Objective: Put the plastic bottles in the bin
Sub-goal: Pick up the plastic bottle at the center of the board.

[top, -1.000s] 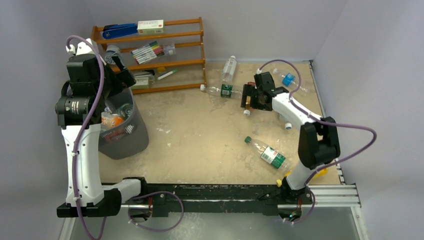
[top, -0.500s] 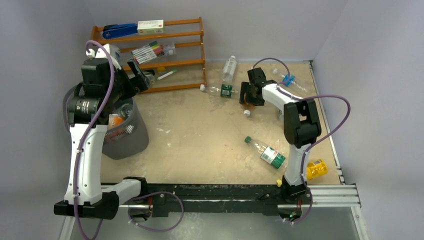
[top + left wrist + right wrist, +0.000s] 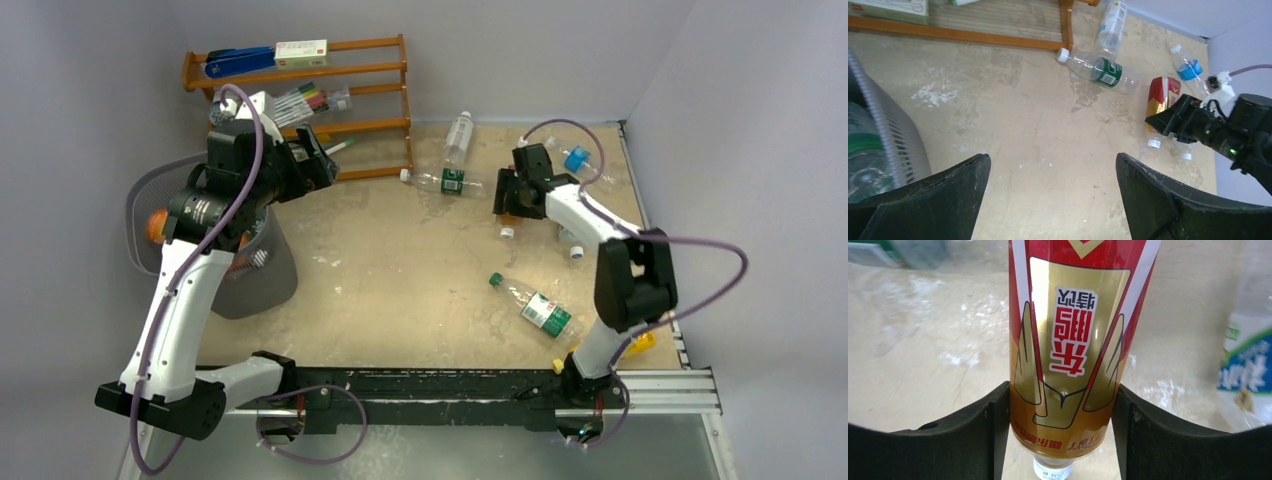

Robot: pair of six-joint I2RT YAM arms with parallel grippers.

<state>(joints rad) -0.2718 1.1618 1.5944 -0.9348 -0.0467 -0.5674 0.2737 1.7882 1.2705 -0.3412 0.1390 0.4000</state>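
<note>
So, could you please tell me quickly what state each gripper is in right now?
Left gripper: open, holding nothing.
Right gripper: closed on the red-and-gold bottle.

Perhaps nine bottles (image 3: 531,305), one bin (image 3: 262,285)

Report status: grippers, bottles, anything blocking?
Right gripper jaws closed on red-and-gold bottle. Left gripper open, empty, near bin. Other bottles loose on table. No obstruction seen.
</note>
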